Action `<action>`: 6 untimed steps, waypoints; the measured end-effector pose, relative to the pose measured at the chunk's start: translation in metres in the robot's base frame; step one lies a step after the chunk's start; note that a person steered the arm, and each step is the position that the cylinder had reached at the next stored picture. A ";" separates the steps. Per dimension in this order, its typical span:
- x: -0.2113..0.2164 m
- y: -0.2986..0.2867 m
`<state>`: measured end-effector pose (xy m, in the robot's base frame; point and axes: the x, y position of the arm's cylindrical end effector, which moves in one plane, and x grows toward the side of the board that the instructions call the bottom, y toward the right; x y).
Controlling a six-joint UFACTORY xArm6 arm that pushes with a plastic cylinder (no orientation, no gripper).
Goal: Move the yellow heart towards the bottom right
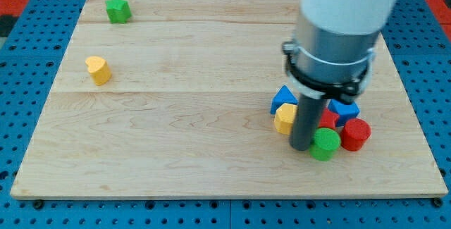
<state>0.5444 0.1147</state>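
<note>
A yellow block [285,118] lies in a cluster at the view's lower right; its shape is partly hidden, so I cannot tell whether it is the heart. A second yellow block [99,70] lies alone at the view's left, rounded with one corner. My tip [303,148] rests on the board just right of the cluster's yellow block, touching or almost touching it, and just left of a green round block [325,144].
A blue triangle [284,96] sits just above the cluster's yellow block. A red block [328,120], a blue block [345,108] and a red round block [356,134] crowd to the right of the rod. A green block [118,9] lies at the top left. The board's bottom edge [225,187] is near the cluster.
</note>
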 end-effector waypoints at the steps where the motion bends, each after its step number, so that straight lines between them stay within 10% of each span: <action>1: 0.009 -0.017; 6: -0.219 -0.314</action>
<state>0.3258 -0.1988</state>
